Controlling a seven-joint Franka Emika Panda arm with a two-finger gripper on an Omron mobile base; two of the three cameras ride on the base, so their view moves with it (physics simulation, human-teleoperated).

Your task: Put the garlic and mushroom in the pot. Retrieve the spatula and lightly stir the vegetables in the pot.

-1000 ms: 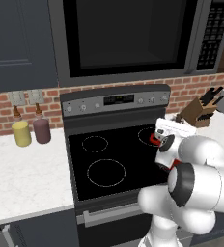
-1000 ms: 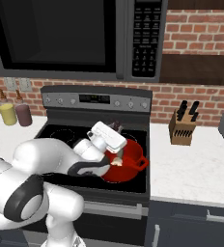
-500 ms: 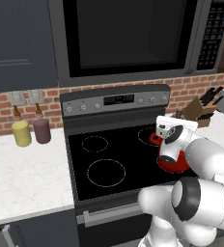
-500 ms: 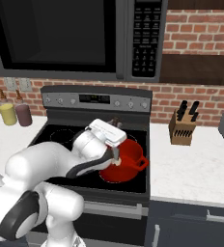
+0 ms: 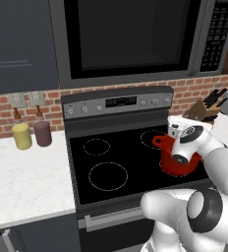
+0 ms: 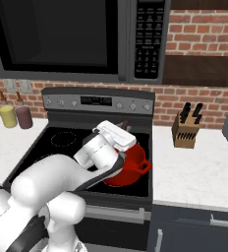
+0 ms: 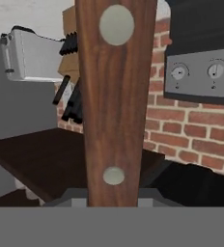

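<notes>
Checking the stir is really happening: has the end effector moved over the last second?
Yes. The end effector has shifted rightward over the pot, toward the knife block.

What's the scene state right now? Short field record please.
setting: simulated kitchen, black stove under a microwave
pot: red pot on the stove's right side
claw: above the pot, seen in both base views
held item: brown wooden spatula handle runs up the middle of the hand view, apparently gripped
garlic, mushroom: cannot tell from these views
counter left: yellow canister, maroon canister
counter right: knife block
</notes>
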